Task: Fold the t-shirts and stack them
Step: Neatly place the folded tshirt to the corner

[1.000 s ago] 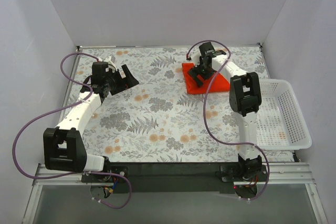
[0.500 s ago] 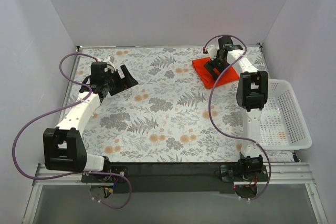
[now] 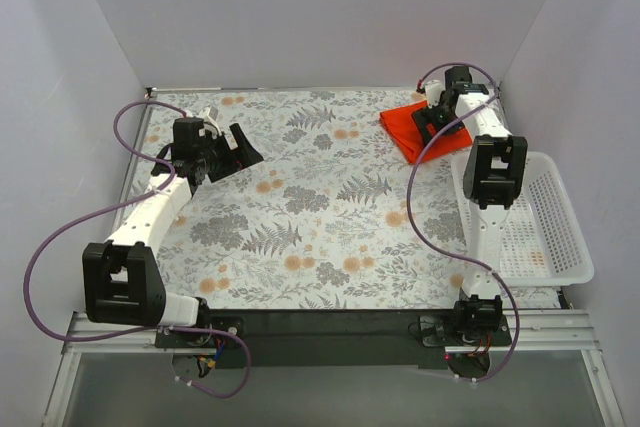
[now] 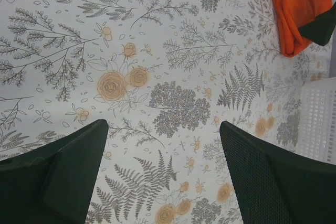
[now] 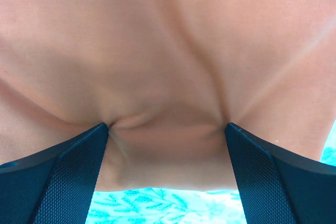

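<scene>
**A:** Which step is this?

**B:** Folding looks finished, I'd say. The shirt [image 3: 403, 128] lies as a compact orange wedge in the upper right of the top view, at the far right corner of the mat [image 3: 320, 217]. This looks like the slide towards the stacking spot.

**A:** And the right gripper [image 3: 437, 121]?

**B:** It is on the shirt, with its fingers spread wide. In the wrist view both tips dent the cloth, and creases run out from each dent. It presses down and does not pinch anything.

**A:** The left gripper [image 4: 164, 128]?

**B:** It is at the left of the top view, above bare mat, well apart from the shirt. Its fingers are spread and there is nothing between them.

**A:** What does the next move call for?

**B:** Probably a further slide to the right with the right gripper pressing steadily, so the tips don't drag the top layer and undo the fold. After that it needs another shirt to stack, and I see none.

**A:** Give me the counts, then.

**B:** There is one shirt, one mat and one white basket [image 3: 545, 209], the basket at the right edge below the shirt. I can see nothing in the basket. There are two arms, each with one gripper.
</scene>
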`<state>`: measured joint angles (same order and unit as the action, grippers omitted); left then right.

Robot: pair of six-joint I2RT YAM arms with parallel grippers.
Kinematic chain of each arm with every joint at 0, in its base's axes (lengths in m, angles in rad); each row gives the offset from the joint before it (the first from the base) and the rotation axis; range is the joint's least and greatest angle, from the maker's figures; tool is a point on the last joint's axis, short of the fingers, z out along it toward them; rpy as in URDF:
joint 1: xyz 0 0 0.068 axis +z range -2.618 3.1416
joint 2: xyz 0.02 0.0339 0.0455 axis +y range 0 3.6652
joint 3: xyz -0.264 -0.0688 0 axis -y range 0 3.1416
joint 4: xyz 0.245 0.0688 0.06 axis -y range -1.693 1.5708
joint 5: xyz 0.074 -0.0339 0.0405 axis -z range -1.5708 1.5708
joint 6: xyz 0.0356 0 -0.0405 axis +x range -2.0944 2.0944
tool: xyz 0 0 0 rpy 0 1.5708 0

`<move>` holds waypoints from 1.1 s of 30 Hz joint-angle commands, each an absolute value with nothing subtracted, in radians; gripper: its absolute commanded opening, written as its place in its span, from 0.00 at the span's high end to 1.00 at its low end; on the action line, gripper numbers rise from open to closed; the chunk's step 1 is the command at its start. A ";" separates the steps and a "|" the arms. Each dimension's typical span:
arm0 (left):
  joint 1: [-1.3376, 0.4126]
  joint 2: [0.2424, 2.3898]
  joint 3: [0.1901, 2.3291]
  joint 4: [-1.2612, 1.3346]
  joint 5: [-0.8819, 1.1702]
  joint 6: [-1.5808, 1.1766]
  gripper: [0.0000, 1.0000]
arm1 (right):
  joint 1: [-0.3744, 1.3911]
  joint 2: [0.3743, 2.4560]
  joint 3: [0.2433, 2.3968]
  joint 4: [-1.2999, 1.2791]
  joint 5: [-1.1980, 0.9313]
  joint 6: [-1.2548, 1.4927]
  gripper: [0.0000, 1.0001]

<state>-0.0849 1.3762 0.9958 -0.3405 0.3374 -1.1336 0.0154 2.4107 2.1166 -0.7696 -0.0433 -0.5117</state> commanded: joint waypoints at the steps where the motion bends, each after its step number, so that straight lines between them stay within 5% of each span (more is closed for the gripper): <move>1: -0.077 1.379 1.035 -0.353 0.348 -1.121 0.12 | -0.041 2.436 2.132 -0.847 -0.057 -0.414 0.02; 33: -0.077 1.381 1.031 -0.376 0.345 -1.127 0.12 | -0.222 2.459 2.186 -0.824 0.069 -0.364 0.02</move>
